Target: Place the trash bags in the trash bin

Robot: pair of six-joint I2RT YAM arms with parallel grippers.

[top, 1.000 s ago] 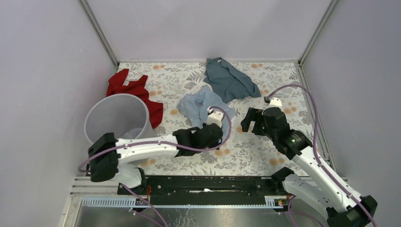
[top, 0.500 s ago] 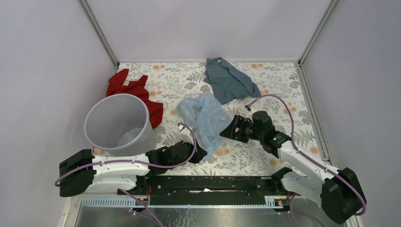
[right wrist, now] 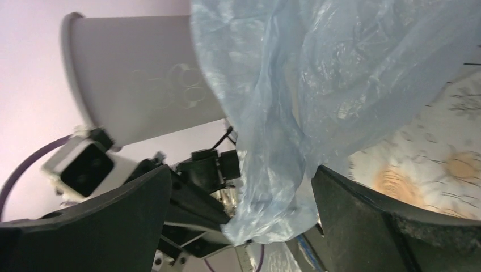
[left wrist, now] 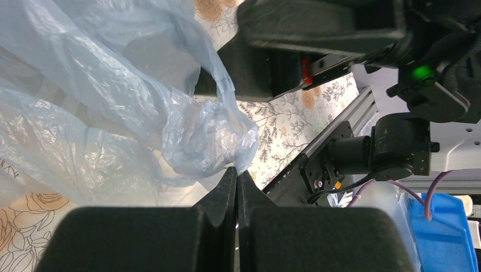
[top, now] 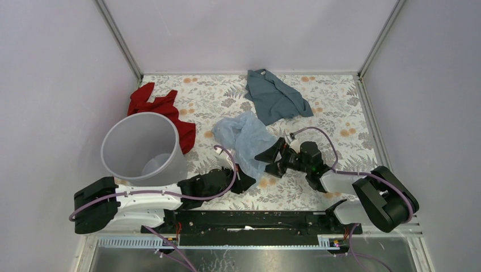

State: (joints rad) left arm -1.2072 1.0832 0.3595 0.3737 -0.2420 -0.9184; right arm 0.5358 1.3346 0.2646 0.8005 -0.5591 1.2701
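The pale blue crinkly trash bag (top: 245,139) lies spread on the flowered table, right of the grey trash bin (top: 138,114), which stands upright. My left gripper (top: 245,180) lies low at the bag's near edge; in the left wrist view its jaws (left wrist: 236,170) are pressed shut with a bunched corner of the bag (left wrist: 204,136) at their tips. My right gripper (top: 269,161) is wide open at the bag's right edge. In the right wrist view (right wrist: 241,187) a fold of the bag (right wrist: 295,113) hangs between the fingers, with the bin (right wrist: 142,73) behind it.
A red cloth (top: 164,110) lies behind and beside the bin. A dark teal-grey cloth (top: 275,96) lies at the back, just beyond the bag. Enclosure walls stand on three sides. The black base rail (top: 249,218) runs along the near edge.
My left arm pulled back low toward the near edge, drawing the bag's corner with it. My right arm dropped and moved left, its open fingers now around the bag's right edge.
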